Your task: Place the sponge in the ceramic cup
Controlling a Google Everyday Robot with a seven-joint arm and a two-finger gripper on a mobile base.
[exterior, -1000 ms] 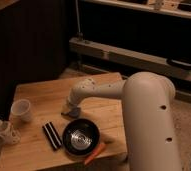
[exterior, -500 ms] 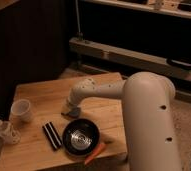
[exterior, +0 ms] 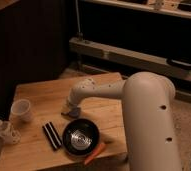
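Reaching in from the right, the thick white arm (exterior: 149,120) stretches over the wooden bench (exterior: 44,94) and ends at the gripper (exterior: 71,106), which sits low over the middle of the bench top, pointing down and to the left. Its jaws are closed. The sponge (exterior: 75,112), a small blue-grey pad, lies on the wood right at the gripper's tip, touching it or nearly so. Only part of it shows from under the white housing, and I cannot tell whether the jaws pinch it or merely rest against it. The ceramic cup (exterior: 20,110), plain white and upright with its mouth open to the top, stands near the left edge of the bench, well apart from the sponge and the gripper, with bare wood between them. Just in front of the cup, at the near left corner, sits a clear plastic bottle (exterior: 4,131), close to the cup; whether they touch I cannot tell. A black flat block (exterior: 51,136) with pale stripes lies between the bottle and a black bowl (exterior: 81,139) whose inside is shiny metal. The bowl sits just in front of the sponge, near it but apart. An orange carrot-like piece (exterior: 95,152) lies by the bowl's near right rim, close to the front edge of the bench. Behind the bench, a long metal rail (exterior: 134,57) runs across the dark background.
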